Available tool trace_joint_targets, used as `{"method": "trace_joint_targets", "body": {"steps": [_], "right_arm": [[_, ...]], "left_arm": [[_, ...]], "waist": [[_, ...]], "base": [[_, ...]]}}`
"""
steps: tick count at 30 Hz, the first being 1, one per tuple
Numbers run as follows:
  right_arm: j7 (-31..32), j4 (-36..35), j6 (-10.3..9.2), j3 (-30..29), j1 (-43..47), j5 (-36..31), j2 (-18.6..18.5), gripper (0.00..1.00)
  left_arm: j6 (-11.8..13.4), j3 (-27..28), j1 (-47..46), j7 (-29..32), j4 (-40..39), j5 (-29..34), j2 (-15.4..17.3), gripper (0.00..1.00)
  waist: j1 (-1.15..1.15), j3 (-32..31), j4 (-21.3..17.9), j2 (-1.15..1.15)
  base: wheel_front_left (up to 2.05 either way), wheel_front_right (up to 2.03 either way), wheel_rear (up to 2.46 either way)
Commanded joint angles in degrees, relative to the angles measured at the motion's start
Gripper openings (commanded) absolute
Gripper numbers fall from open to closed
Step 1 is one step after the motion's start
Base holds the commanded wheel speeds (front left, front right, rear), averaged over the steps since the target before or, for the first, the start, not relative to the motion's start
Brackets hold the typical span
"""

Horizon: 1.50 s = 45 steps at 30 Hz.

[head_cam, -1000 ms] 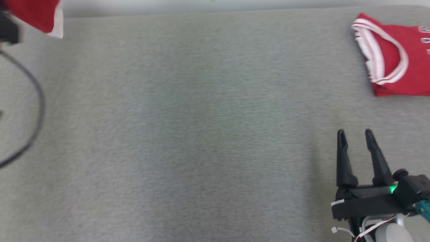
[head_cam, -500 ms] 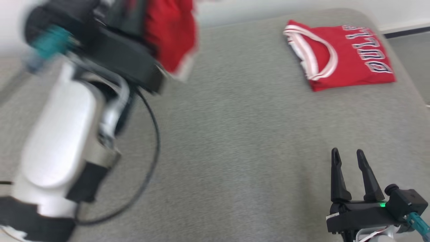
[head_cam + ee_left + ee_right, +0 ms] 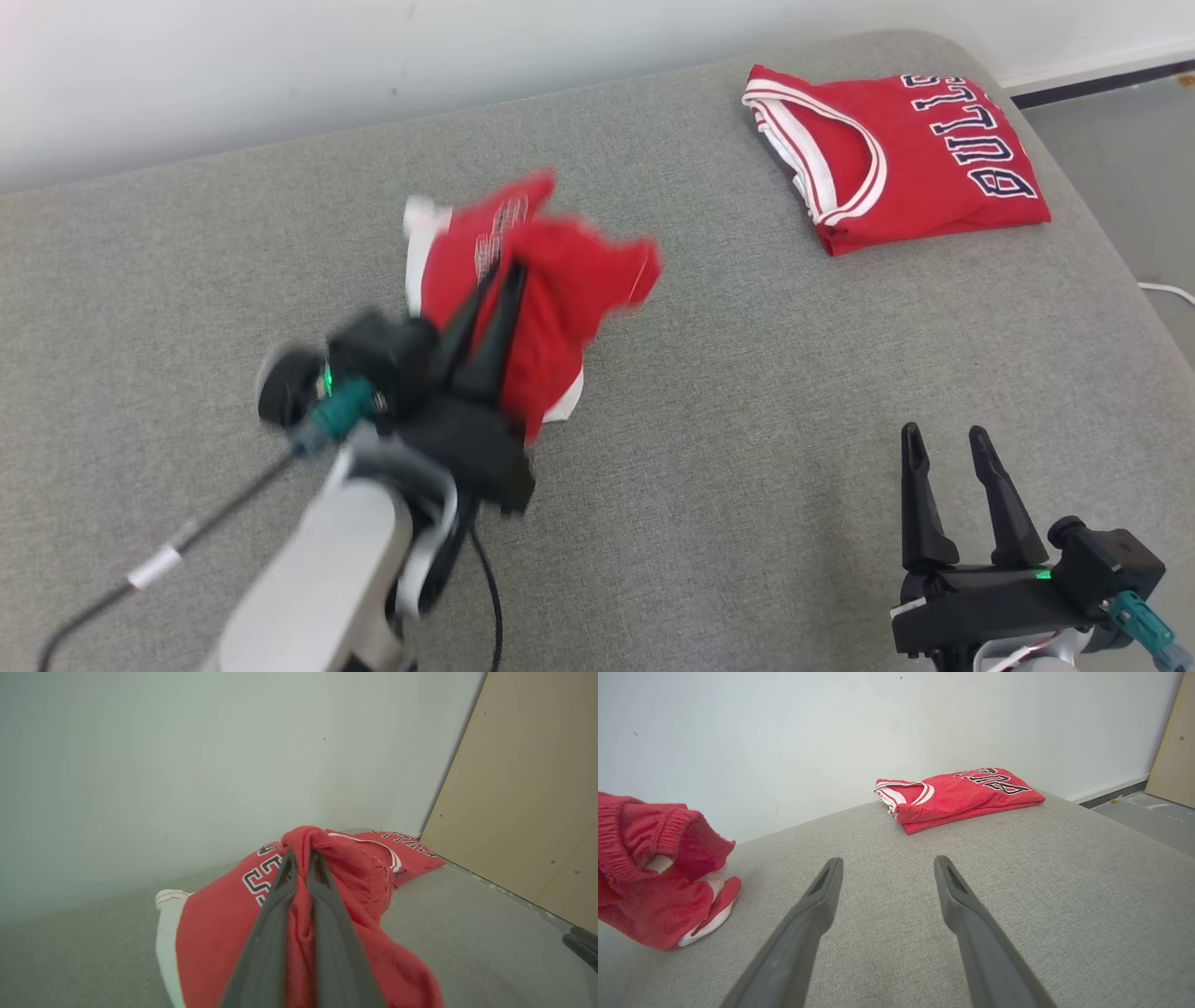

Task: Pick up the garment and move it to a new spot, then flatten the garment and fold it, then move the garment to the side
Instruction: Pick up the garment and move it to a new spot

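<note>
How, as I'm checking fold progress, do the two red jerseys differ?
The near jersey is bunched and crumpled; the far jersey is folded flat. The near jersey is pinched in the shut left hand; the far jersey lies untouched. The near jersey is at the middle of the cushion; the far jersey is near its far right corner. Both are red with white trim.

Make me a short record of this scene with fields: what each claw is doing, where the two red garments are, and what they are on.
left claw: shut on the crumpled red garment, pinching a bunched fold
crumpled red garment: left of centre, hanging from the claw; its lower hem seems to touch the surface
right claw: open, empty, at the near right
folded red jersey: far right corner, lying flat, lettering up
surface: grey fabric pad
</note>
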Motion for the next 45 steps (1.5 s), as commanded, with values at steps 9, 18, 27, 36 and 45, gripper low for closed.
{"method": "trace_joint_targets", "body": {"steps": [9,18,27,36,45], "right_arm": [[-0.2,1.2,-0.15,0.4,-0.8,-0.5,0.0,1.00],[-0.3,1.1,-0.15,-1.0,1.5,-2.4,0.0,1.00],[0.1,0.2,-0.15,-2.4,3.2,-3.6,0.0,1.00],[1.0,-1.1,-0.15,-2.8,4.7,-3.9,0.0,1.00],[1.8,-2.0,-0.15,-2.9,6.1,-4.3,0.0,1.00]], "left_arm": [[-2.0,-4.4,6.1,-6.4,12.7,1.2,-2.6,1.00],[-1.8,-1.5,5.1,-10.9,10.9,2.4,-1.8,1.00],[-0.2,5.0,10.4,-11.2,5.3,2.8,3.7,1.00],[0.8,13.0,20.0,-11.3,-1.0,3.0,8.5,1.00],[0.5,19.7,30.9,-11.3,-7.0,5.0,7.2,1.00]], "waist": [[0.00,-1.5,1.4,0.00],[0.00,-6.6,6.5,0.00],[0.00,-10.6,12.1,0.00],[0.00,-12.8,17.0,0.00],[0.00,-13.8,18.8,0.00]], "base": [[0.00,0.00,0.00],[0.00,0.00,0.00],[0.00,0.00,0.00],[0.00,0.00,0.00],[0.00,0.00,0.00]]}}
